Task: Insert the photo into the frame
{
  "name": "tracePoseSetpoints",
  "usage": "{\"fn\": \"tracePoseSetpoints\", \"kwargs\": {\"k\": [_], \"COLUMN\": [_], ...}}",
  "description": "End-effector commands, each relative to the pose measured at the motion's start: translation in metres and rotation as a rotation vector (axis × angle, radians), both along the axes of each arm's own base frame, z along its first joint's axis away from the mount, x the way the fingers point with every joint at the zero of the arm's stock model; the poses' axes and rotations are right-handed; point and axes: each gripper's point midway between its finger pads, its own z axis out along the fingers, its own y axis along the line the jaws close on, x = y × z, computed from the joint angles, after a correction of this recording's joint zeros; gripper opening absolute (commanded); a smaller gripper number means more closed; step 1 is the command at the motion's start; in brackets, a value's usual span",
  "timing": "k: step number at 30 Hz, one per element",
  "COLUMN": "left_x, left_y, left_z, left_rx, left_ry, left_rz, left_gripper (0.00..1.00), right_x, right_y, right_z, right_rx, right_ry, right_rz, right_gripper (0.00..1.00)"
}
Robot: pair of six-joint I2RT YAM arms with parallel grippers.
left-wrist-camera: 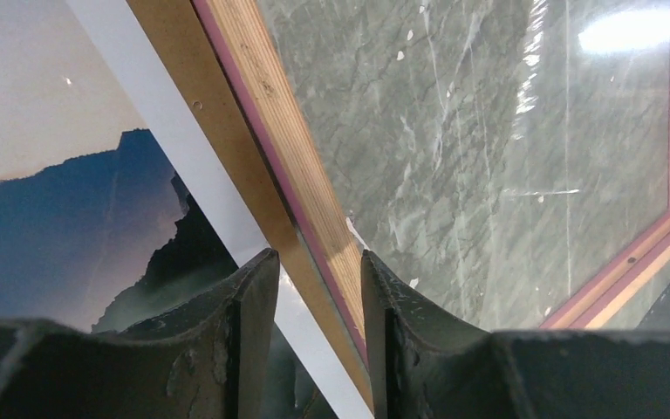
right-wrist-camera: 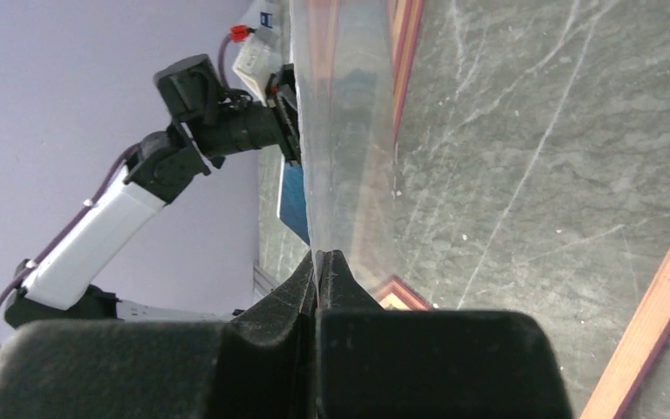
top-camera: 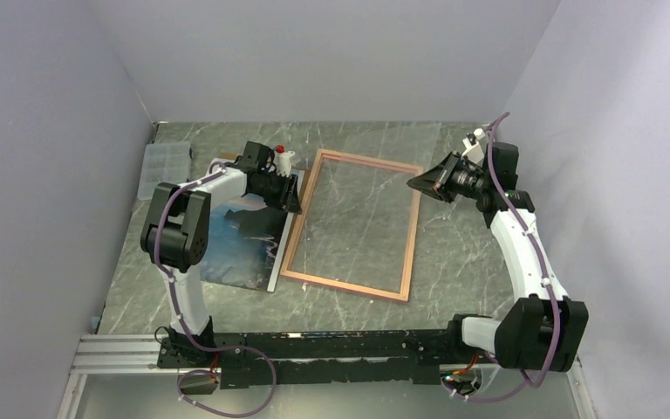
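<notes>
Pinching clear pane (right-wrist-camera: 340, 131), right gripper (right-wrist-camera: 317, 262) closed.

Bare surface (top-camera: 454, 262) right of frame (top-camera: 345, 287) and beyond its far rail: passable. Left side crowded: photo (top-camera: 235, 240), clear box (top-camera: 162, 166), wall (top-camera: 52, 175); left arm (top-camera: 222, 183) hangs over photo. Frame interior closed by pane (top-camera: 358, 218).

One camera looks down from high behind; both wrist cameras, close in, face the frame (top-camera: 345, 286) from opposite rails.
</notes>
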Motion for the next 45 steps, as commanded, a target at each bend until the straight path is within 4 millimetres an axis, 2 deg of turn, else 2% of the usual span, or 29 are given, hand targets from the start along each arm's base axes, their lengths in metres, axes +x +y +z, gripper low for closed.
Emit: {"fn": "tracePoseSetpoints", "kwargs": {"k": [1,6,10,13,18,24,29,39,45], "left_x": [0.004,0.002,-0.003,-0.010,-0.017,-0.005,-0.002,-0.008,-0.009], "left_y": [-0.007,-0.013,-0.016,-0.015,-0.009,0.003,0.004,0.003,0.002], "left_z": [-0.006,-0.007,-0.005,-0.002,0.001,0.003,-0.003,-0.013,-0.015], "left_rx": [-0.024,-0.055,-0.066,-0.074,-0.081,-0.076,-0.074,-0.080,-0.084], "left_ry": [0.002,0.023,0.039,0.052,0.067,0.057,0.065,0.084,0.090], "left_rz": [-0.017,-0.038,-0.055,-0.062,-0.055,-0.014,-0.010,-0.013,-0.020], "left_gripper": [0.42,0.32,0.26,0.24,0.19,0.03,0.03,0.03,0.02], "right_x": [0.003,-0.001,-0.004,-0.003,0.006,0.014,0.016,0.024,0.026], "right_y": [0.005,0.011,0.018,0.021,0.021,0.021,0.020,0.019,0.031], "right_z": [0.064,0.096,0.101,0.091,0.052,0.001,-0.025,-0.020,-0.014], "right_rx": [0.044,0.103,0.186,0.251,0.289,0.312,0.296,0.289,0.282], "right_ry": [-0.141,-0.195,-0.200,-0.169,-0.085,-0.004,0.034,0.030,0.012], "right_rz": [0.028,0.053,0.084,0.097,0.080,0.068,0.065,0.045,0.065], "right_gripper": [0.00,0.00,0.00,0.00,0.00,0.00,0.00,0.00,0.00]}}
